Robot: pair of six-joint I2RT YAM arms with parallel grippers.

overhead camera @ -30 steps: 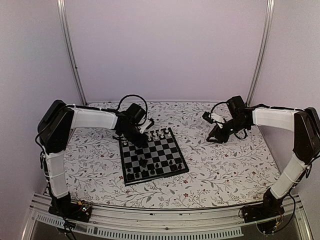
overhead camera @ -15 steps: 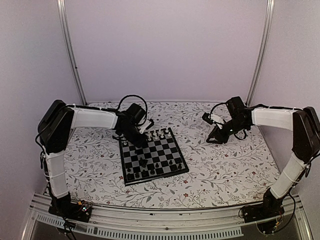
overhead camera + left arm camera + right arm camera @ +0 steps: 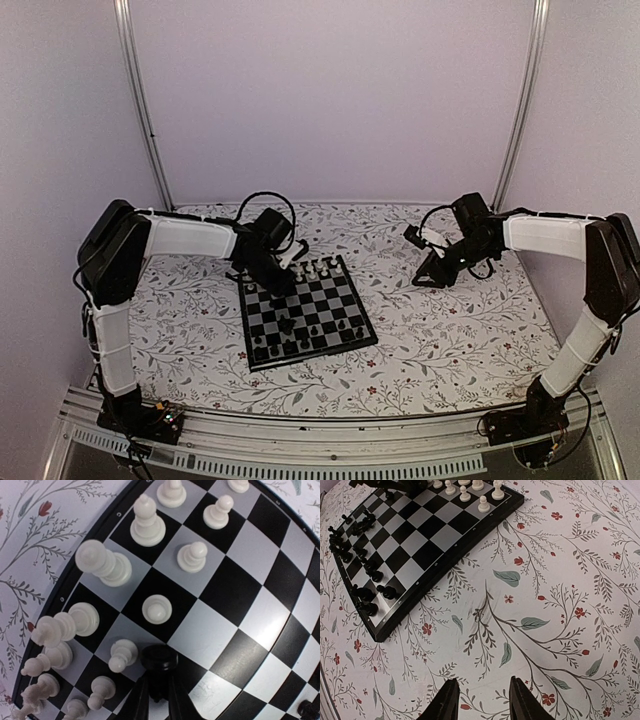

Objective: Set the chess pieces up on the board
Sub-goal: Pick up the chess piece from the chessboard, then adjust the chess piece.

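The floral tabletop [image 3: 450,330] carries the board [image 3: 325,300] left of centre, between the two arms. White chess pieces [image 3: 318,268] line the board's far edge and black chess pieces [image 3: 310,335] its near edge, so the setup looks mostly done.

The left arm reaches over the board's far-left corner. In the wrist view the left gripper [image 3: 157,686] has its fingers drawn close on the upper body of a black pawn [image 3: 158,659]. That pawn stands upright on a dark square just beside the white pawns, which is the wrong side for a black piece, so the grip is probably there to carry it back to the near rows.

The right gripper [image 3: 482,702] hangs over bare tabletop, right of the board and well apart from it. Its fingers are spread with nothing between them, apparently parked out of the way.

Against the earlier frames almost nothing differs: both arms hold nearly the same pose, and no piece has visibly moved.
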